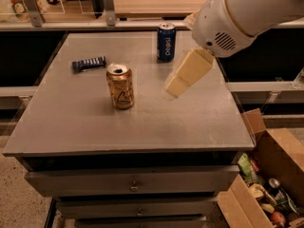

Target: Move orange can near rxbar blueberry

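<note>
The orange can (pixel 119 86) stands upright on the grey table (pixel 142 122), left of the middle, its dark curved logo facing me. The rxbar blueberry (pixel 89 63), a flat dark blue wrapper, lies up and to the left of the can, a short gap away. My gripper (pixel 174 87) hangs over the table to the right of the orange can, apart from it and holding nothing. The white arm comes in from the upper right.
A dark blue can (pixel 166 42) with white lettering stands near the table's far edge. An open cardboard box (pixel 266 184) of mixed items sits on the floor at the lower right. Drawers (pixel 133 184) run under the table front.
</note>
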Motion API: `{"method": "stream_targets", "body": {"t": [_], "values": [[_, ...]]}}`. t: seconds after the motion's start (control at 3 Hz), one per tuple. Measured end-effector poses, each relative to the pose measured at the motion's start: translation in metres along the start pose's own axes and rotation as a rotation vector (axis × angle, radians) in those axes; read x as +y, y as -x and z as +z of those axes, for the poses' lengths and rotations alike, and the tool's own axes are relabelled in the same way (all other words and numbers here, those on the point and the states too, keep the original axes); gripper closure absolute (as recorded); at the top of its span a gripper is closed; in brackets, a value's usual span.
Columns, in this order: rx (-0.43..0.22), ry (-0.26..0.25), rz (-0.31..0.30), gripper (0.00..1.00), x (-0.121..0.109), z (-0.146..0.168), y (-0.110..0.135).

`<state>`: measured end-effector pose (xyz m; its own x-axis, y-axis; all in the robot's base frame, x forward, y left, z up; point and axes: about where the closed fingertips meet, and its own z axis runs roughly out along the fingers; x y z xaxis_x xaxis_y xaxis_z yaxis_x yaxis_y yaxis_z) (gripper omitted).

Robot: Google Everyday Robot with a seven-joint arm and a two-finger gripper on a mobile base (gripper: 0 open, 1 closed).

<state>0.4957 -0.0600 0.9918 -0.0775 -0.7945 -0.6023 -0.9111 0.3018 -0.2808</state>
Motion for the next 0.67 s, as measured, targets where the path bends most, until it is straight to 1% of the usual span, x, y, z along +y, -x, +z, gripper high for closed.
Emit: {"method": "stream_targets", "body": {"t": [0.33, 0.67], "values": [[-0.027, 0.036, 0.05, 0.0, 0.0, 0.047, 0.012], [-0.055, 0.084, 0.101, 0.0, 0.006, 0.086, 0.018]]}}
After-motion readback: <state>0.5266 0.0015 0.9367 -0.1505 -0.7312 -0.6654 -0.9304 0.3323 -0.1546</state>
